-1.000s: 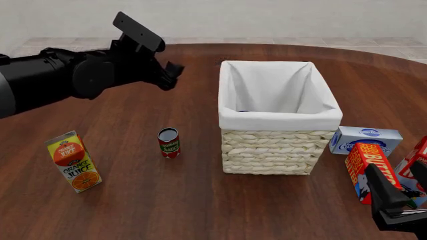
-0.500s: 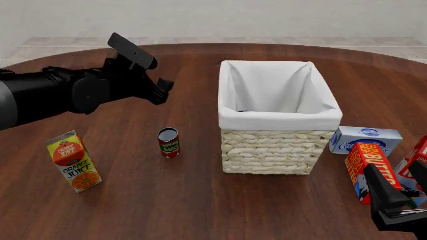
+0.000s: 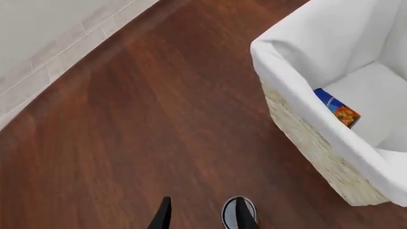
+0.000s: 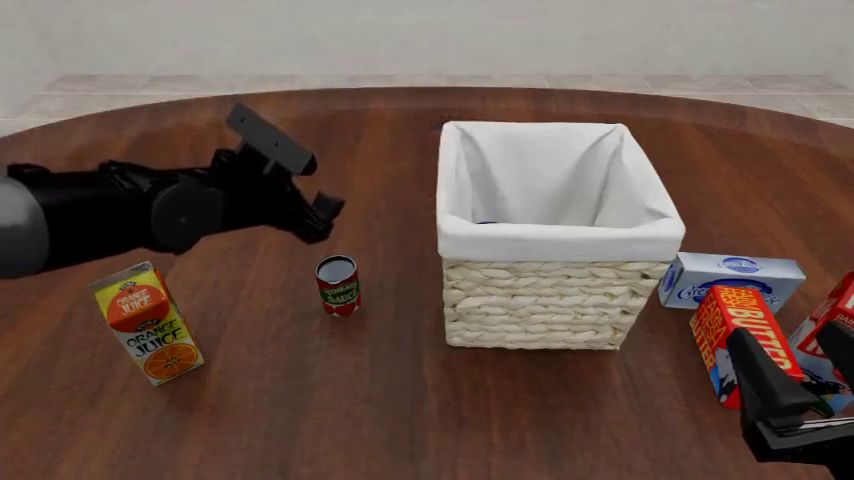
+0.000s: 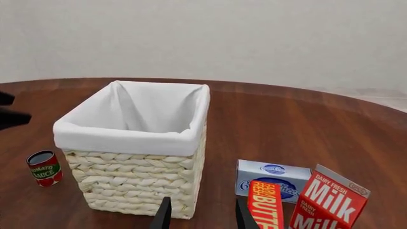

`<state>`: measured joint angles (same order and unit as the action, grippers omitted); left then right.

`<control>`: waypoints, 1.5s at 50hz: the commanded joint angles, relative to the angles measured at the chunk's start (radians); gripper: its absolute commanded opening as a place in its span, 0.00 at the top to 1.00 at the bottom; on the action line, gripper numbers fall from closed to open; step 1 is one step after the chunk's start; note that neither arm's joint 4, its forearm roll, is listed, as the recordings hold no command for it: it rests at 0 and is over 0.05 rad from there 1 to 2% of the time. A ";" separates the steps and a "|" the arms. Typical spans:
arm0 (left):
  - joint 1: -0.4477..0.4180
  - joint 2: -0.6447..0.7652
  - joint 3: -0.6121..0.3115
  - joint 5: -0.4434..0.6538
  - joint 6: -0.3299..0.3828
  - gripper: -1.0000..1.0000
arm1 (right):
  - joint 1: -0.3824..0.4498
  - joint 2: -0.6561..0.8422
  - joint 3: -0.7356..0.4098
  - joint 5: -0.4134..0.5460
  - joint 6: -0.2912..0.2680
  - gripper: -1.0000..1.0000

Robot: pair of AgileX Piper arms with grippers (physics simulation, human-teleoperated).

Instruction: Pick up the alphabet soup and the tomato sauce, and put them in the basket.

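**Front view: left arm lowering toward the tomato sauce can**

Front view shows the small red-labelled tomato sauce can with green band and silvery top [image 4: 338,285] standing upright on the dark brown wooden desk [image 4: 334,400], to the left of the large square pale wicker basket with white cloth lining [image 4: 558,245] and clear of it. The left tool [image 4: 320,214] hangs above and slightly behind the can, not touching it.

**Step in hand.** The blue-and-orange alphabet soup can [image 3: 336,107] already lies inside the basket, against the near wall, as the left wrist view shows. The tomato sauce is the remaining item, and the left arm appears to be approaching it.

**Tool state.**
- Left tool: fingers parted, nothing between them; in the left wrist view the can's top sits by one fingertip [image 3: 243,214].
- Right tool [image 5: 201,214]: fingers apart, empty, parked near the right desk edge by the red butter box [image 4: 729,335].

**Next move.** Centre the can between the fingers, descend to label height, then clench.

**Change from earlier frames.** Over the last second the left arm has dropped and drawn back toward the can. The can, basket, orange juice carton [image 4: 147,323] and right arm are unchanged.
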<state>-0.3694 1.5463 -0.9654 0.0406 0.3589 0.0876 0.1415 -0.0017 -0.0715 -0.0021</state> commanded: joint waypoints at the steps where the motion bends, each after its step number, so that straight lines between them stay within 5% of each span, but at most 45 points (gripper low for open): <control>1: 0.012 0.000 0.024 0.009 0.016 0.00 | -0.002 0.002 0.000 -0.001 0.005 0.00; 29: -0.005 0.033 0.128 -0.085 -0.033 0.00 | 0.001 -0.004 0.000 0.002 0.000 0.00; 75: -0.042 0.104 0.142 -0.191 -0.107 0.00 | 0.007 -0.003 0.000 0.001 -0.004 0.00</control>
<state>-0.4034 1.6382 -0.8369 -0.1252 0.2662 0.0946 0.1381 -0.0017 -0.0700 -0.0066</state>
